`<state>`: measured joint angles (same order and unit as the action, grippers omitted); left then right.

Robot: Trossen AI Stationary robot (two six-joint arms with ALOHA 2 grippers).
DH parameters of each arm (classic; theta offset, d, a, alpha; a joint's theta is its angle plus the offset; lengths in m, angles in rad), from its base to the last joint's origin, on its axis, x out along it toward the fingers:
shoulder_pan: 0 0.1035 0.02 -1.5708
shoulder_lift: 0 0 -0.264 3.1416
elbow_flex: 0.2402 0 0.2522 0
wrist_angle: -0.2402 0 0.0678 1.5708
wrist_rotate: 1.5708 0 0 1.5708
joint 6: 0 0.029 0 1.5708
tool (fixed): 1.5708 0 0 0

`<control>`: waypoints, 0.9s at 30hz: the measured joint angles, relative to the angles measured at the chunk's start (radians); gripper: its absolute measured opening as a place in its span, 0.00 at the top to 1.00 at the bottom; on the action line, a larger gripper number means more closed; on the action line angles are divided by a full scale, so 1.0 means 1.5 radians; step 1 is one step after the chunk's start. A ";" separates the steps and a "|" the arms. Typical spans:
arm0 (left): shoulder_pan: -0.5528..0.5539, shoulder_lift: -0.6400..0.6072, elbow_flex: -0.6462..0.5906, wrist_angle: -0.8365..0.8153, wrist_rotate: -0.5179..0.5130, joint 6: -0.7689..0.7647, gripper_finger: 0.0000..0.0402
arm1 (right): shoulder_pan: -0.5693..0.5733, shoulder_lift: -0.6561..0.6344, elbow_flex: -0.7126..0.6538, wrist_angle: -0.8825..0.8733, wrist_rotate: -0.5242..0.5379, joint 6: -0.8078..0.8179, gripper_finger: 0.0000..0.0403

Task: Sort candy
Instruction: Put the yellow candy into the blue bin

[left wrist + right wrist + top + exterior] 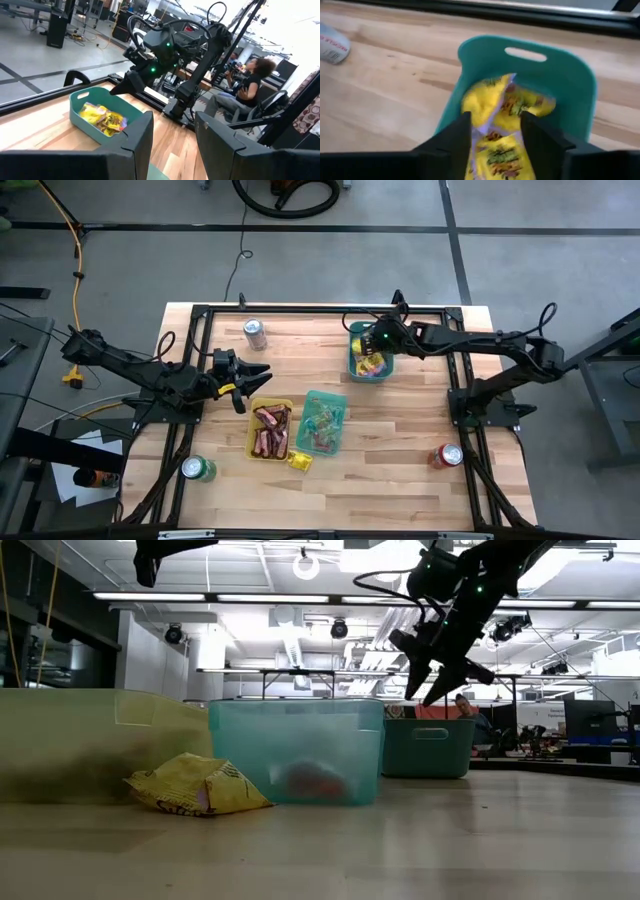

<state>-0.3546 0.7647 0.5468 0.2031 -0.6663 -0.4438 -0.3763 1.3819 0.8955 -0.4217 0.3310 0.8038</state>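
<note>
The right gripper [372, 348] hovers over the dark teal tray [354, 366] at upper centre of the high view, jaws spread and holding nothing. Yellow packets [502, 125] lie inside, so the step in hand appears to be a drop-off. The next move likely calls for the stray yellow packet [299, 462] at lower centre, crinkled and soft. Glossy red-brown bars [270, 430] fill the rigid yellow tray [251, 438]. The left gripper [252, 377] waits left of centre, jaws apart and empty.
</note>
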 joint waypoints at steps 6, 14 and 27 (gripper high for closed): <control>0.000 0.000 0.000 -0.002 0.000 0.000 0.67 | -0.002 -0.002 0.000 0.038 -0.118 -0.001 0.43; 0.000 0.000 0.000 -0.003 0.000 0.000 0.67 | 0.085 -0.002 0.000 0.319 -0.306 -0.030 0.39; 0.000 0.000 0.000 -0.003 0.000 0.001 0.67 | 0.296 -0.002 0.000 0.603 -0.202 -0.245 0.39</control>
<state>-0.3542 0.7647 0.5468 0.1982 -0.6662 -0.4425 0.0674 1.3785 0.8955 0.4830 0.0287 0.4364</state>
